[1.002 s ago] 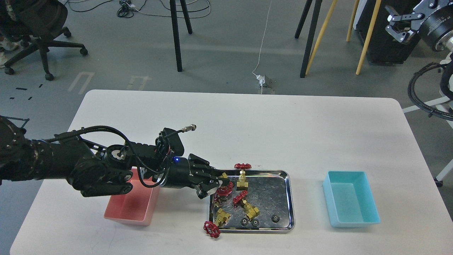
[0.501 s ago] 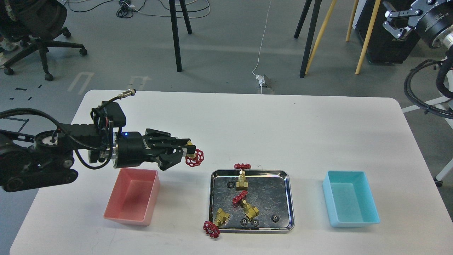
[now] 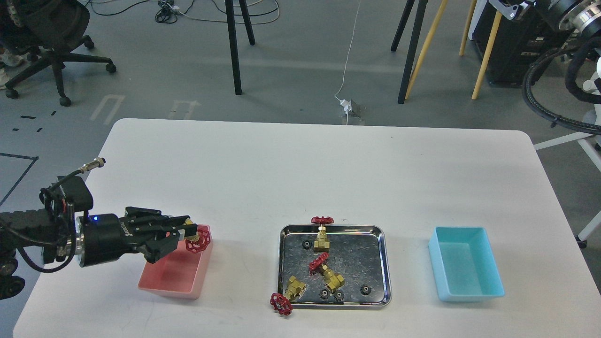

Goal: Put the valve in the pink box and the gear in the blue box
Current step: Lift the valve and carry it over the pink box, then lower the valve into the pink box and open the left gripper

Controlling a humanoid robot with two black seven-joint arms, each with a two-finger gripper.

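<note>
My left gripper (image 3: 184,233) is shut on a brass valve with a dark red handwheel (image 3: 197,243) and holds it over the far right part of the pink box (image 3: 174,274). Three more valves lie at the steel tray (image 3: 384,263): one upright at the back (image 3: 322,232), one in the middle (image 3: 327,272), one hanging over the front left rim (image 3: 286,295). Several small black gears (image 3: 365,289) lie in the tray. The blue box (image 3: 465,264) stands empty at the right. My right gripper (image 3: 509,8) is raised at the top right corner, partly cut off.
The white table (image 3: 300,164) carries the pink box, tray and blue box in a row near its front edge. Beyond the table stand an office chair (image 3: 44,33), black and wooden stand legs (image 3: 413,47) and floor cables.
My left gripper lifted a valve out of the tray's back left corner and carried it left over the pink box. My right gripper rose towards the top right corner.
</note>
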